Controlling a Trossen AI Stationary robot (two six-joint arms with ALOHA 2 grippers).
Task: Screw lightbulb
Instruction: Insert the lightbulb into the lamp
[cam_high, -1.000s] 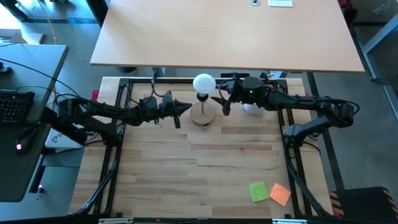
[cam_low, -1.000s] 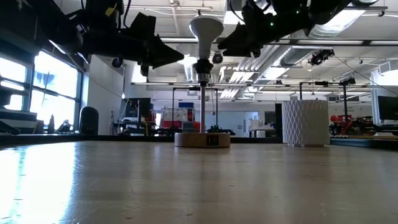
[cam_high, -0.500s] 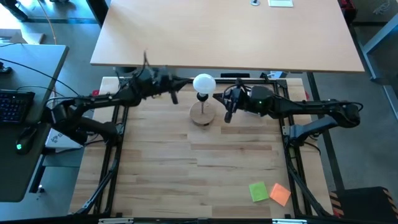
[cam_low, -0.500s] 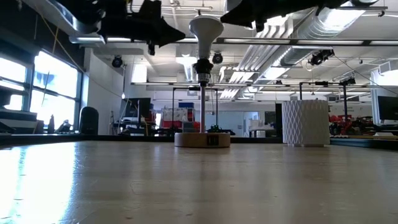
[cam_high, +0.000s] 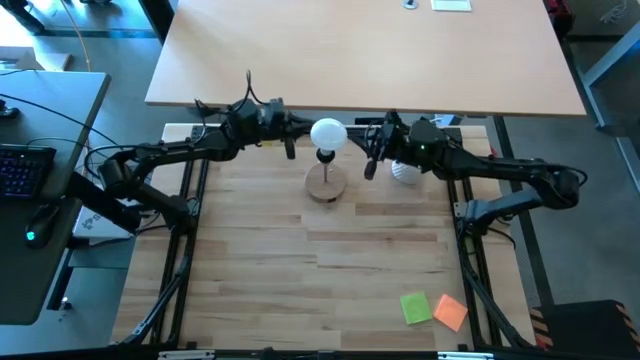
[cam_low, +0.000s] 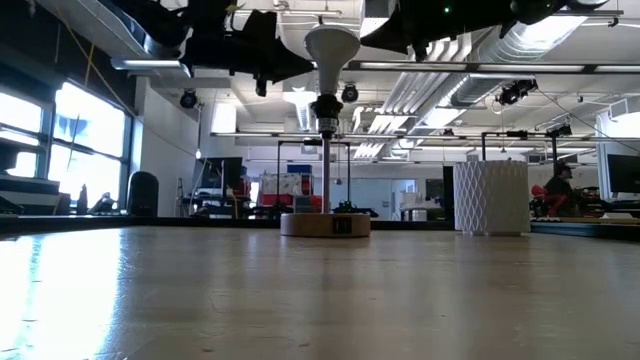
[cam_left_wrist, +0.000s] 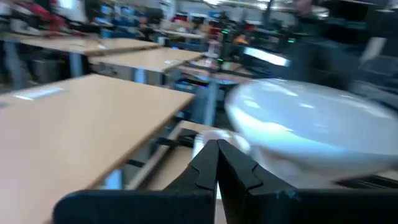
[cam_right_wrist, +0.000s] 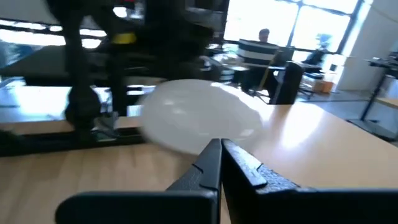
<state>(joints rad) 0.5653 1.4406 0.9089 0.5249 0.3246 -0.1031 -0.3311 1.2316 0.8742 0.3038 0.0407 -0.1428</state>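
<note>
Left pincer (cam_high: 291, 147) closed, raised, right pincer (cam_high: 368, 170) closed, raised opposite

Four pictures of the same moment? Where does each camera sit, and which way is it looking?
High view: above the table, straight down; both arms flank the lightbulb on its wooden lamp base; left hand, right hand.
Low view: at tabletop height, looking level into the room; lamp centred, arms overhead, white ribbed cup at right.
Left wrist view: on the left arm, looking past its shut fingers at the bulb.
Right wrist view: same on the right arm, fingers shut.
Shared: all four show the bulb.
</note>
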